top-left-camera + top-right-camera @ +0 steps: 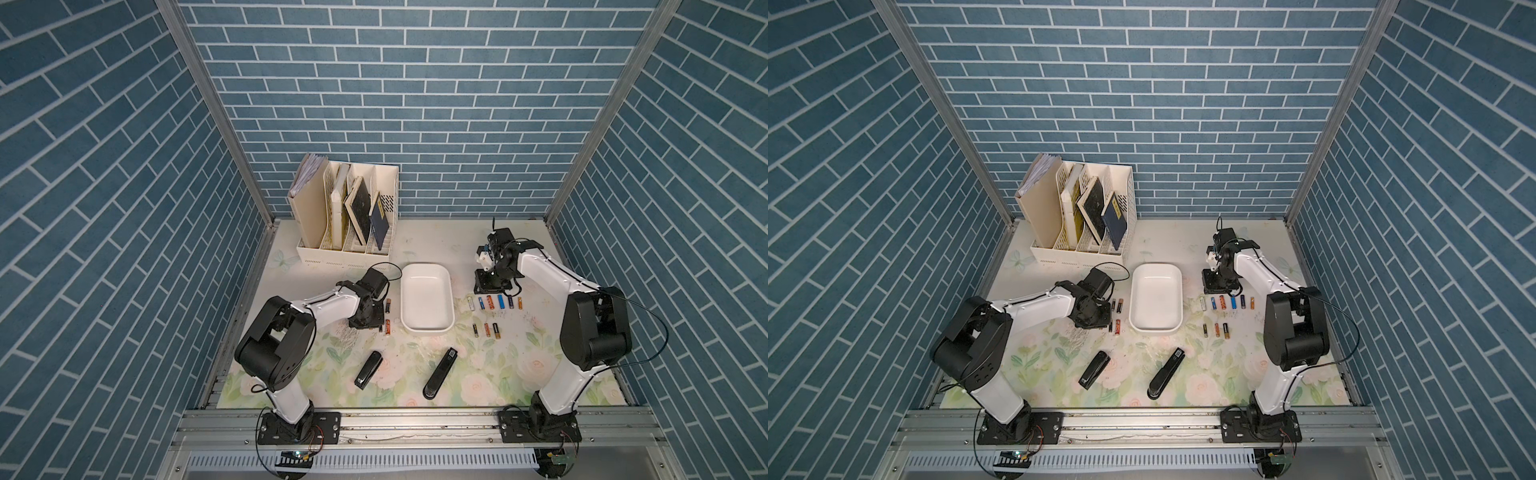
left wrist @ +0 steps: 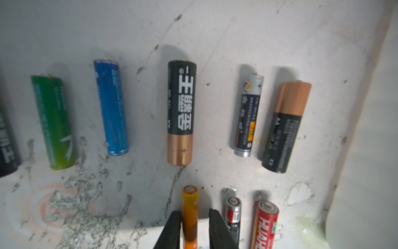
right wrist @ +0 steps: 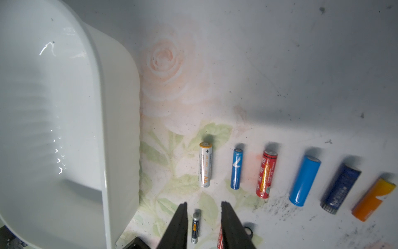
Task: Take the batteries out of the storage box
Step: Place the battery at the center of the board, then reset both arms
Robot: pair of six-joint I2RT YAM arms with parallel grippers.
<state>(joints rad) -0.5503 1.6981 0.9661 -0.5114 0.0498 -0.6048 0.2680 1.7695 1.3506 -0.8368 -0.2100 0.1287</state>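
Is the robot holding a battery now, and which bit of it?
Nothing is held. The left gripper, jaws open, flanks the orange battery lying on the table; the right gripper is open too.

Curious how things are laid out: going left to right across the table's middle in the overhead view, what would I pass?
black-and-copper battery → white storage box → white battery → slim blue battery → red battery → thick blue battery → navy battery → orange battery

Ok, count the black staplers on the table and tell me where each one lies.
2. The shorter stapler lies front-left of the storage box; the longer stapler lies just in front of it. None looks hidden.
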